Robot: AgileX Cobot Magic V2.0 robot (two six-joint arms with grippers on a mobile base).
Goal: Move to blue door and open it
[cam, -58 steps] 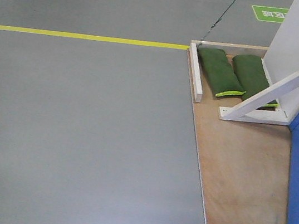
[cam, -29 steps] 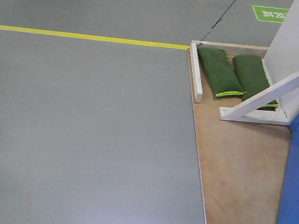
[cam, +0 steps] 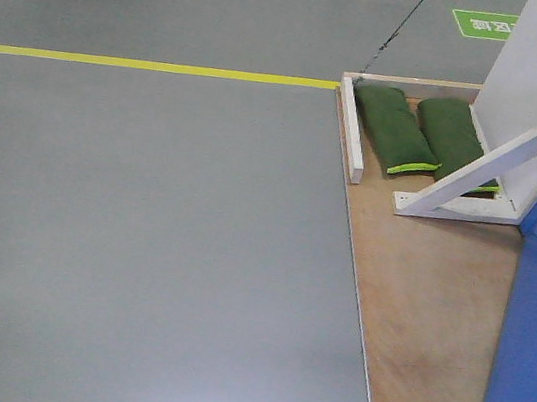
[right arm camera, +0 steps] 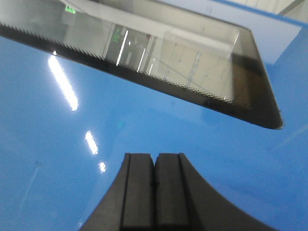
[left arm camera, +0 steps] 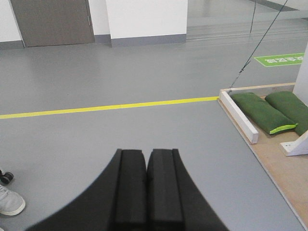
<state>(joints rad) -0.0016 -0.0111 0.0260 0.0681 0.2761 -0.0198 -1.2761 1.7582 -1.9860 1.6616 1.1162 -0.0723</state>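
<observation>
Right gripper (right arm camera: 154,161) pressed together, empty, facing the blue door (right arm camera: 72,159) close up; left gripper (left arm camera: 147,156) likewise closed. Approach seemingly done, handle unseen, opening yet to do

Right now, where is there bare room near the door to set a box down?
The grey floor between the yellow line and the plywood is bare. The plywood is free too, from its left edge to the blue door. Crowded: the far corner, where two green bags lie beside the white brace.
</observation>
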